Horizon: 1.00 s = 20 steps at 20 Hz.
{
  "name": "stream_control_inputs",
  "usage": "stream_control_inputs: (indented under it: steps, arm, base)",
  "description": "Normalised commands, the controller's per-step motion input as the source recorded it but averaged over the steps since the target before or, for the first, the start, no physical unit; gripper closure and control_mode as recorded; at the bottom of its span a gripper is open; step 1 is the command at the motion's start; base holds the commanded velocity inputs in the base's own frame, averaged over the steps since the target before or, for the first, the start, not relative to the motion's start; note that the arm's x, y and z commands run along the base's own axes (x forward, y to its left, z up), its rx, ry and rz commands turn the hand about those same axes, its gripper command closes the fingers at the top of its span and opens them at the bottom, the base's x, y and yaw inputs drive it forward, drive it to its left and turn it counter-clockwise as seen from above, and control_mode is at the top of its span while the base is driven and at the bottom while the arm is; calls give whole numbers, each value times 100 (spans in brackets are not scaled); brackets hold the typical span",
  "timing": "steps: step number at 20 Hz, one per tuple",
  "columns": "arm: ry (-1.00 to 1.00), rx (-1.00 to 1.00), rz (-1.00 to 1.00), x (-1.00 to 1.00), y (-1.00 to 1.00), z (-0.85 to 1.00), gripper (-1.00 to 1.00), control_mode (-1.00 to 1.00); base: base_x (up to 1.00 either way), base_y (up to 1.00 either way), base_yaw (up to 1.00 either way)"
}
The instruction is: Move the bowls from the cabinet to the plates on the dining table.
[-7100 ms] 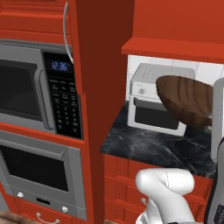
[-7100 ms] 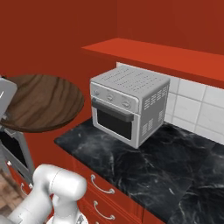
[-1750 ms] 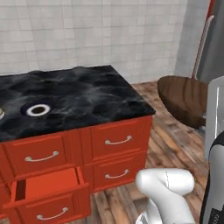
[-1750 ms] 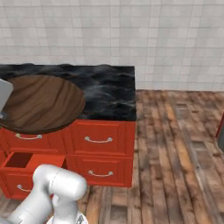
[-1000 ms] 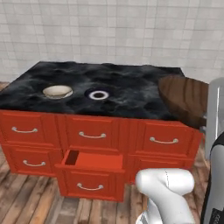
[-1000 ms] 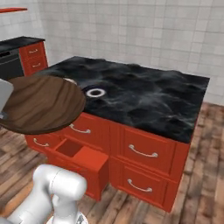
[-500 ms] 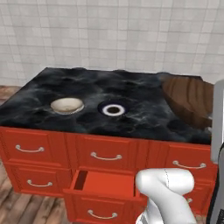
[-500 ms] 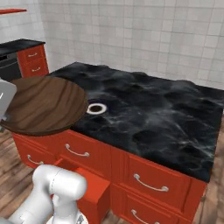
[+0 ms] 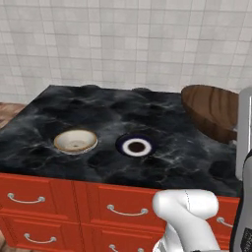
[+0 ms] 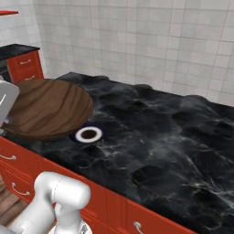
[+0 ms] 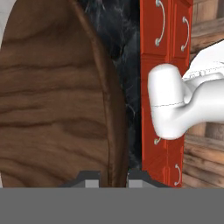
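Nearing dining table (image 9: 197, 152) since earlier

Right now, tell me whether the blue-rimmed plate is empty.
Empty: the blue-rimmed plate lies bare on the dining table; the wooden bowl is held short of it.

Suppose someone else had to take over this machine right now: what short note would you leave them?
Gripper: shut on the rim of the wide dark brown wooden bowl, held in the air above the near edge of the black marble dining table.
Cream ceramic bowl with ochre rim: already on the table, covering whatever lies under it, so I cannot tell if a plate is beneath.
Small round plate with dark blue rim: bare, beside the cream bowl.
Done: one bowl delivered.
Left: set the wooden bowl on the blue-rimmed plate, then release.
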Motion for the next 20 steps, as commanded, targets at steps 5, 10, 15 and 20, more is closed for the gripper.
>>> stream_control_inputs:
  steps: [5, 10, 15, 20]
  arm:
    - [0, 0, 0, 0, 0, 0, 100, 100]
    - [0, 0, 0, 0, 0, 0, 100, 100]
    - [0, 0, 0, 0, 0, 0, 100, 100]
    - [0, 0, 0, 0, 0, 0, 100, 100]
  base:
    - [90, 2, 12]
    - [23, 18, 38]
    - [33, 30, 28]
    - [-31, 19, 0]
